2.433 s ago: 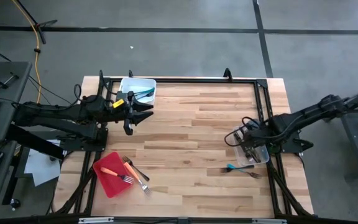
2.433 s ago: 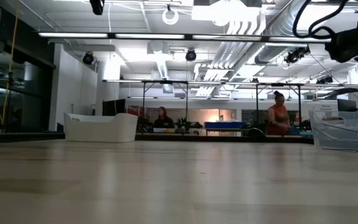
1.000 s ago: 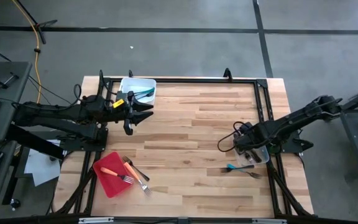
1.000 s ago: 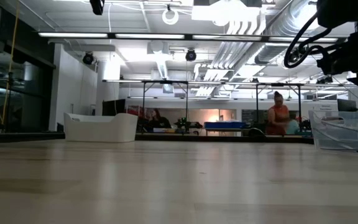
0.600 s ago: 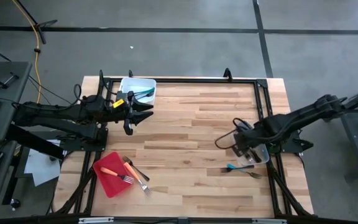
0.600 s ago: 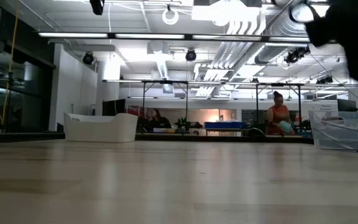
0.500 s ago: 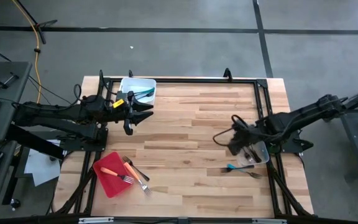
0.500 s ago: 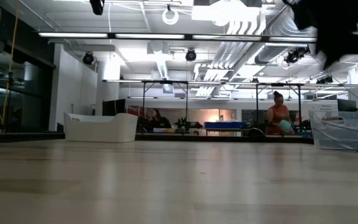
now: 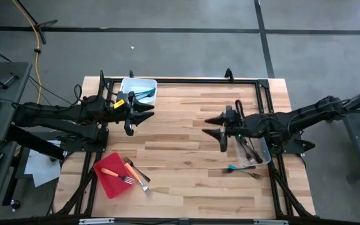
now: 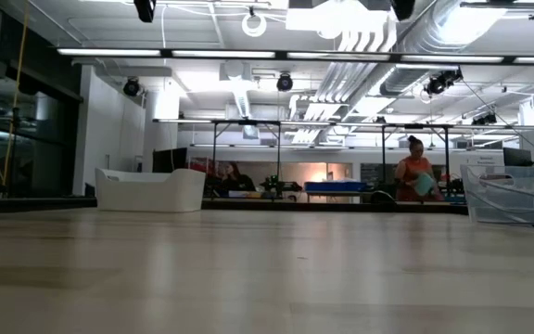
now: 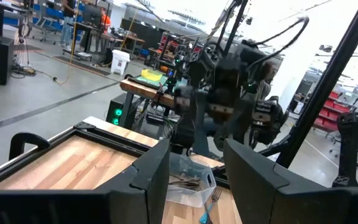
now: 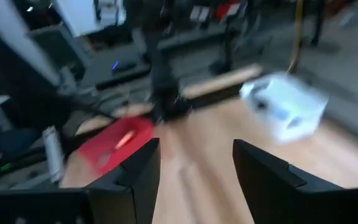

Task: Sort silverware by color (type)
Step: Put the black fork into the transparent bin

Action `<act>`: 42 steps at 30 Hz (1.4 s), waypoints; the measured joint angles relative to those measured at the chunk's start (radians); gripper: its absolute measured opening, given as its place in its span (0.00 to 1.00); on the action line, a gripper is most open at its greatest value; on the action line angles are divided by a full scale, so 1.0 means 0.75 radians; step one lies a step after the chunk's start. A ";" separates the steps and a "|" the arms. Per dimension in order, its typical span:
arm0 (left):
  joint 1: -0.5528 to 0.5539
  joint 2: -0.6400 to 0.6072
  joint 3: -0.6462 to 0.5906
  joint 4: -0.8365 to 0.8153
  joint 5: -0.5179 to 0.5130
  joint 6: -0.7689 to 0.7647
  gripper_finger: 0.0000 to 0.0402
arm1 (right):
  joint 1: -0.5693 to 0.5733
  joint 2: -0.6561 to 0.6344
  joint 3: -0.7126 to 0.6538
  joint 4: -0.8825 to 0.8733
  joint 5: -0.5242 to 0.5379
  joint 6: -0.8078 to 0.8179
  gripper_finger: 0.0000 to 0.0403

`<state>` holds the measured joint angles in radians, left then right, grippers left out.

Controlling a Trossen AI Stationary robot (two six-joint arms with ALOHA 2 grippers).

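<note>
From above, the right gripper (image 9: 216, 129) hangs partly open and empty by the clear tub (image 9: 255, 152) of dark forks. A thin teal fork (image 9: 236, 167) lies flat beside it and could slip away when grabbed.

The left wrist view shows the left gripper (image 11: 196, 167) open, empty. The right wrist view shows the flat red tray (image 12: 115, 142).
</note>
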<state>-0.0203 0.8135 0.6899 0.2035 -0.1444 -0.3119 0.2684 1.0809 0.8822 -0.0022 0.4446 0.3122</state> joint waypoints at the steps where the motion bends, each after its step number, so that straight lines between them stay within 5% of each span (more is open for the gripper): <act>1: 0.000 0.000 0.000 0.000 0.000 0.000 0.35 | -0.008 0.000 0.000 0.033 0.028 -0.047 0.46; 13: 0.000 0.000 0.000 -0.001 0.000 0.012 0.35 | -0.064 -0.001 0.000 0.194 -0.081 -0.243 0.46; 23: 0.000 0.000 0.000 -0.004 0.000 0.284 0.35 | -0.064 -0.001 0.000 0.196 -0.100 -0.278 0.46; 34: 0.000 0.000 0.000 -0.005 0.000 0.363 0.35 | -0.064 -0.001 0.000 0.196 -0.106 -0.278 0.46; 42: 0.000 0.000 0.000 -0.006 0.000 0.363 0.35 | -0.064 -0.001 0.000 0.196 -0.107 -0.279 0.34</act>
<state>-0.0203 0.8135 0.6899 0.1993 -0.1444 -0.0395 0.2203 1.0801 0.8822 0.1452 0.3641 0.1032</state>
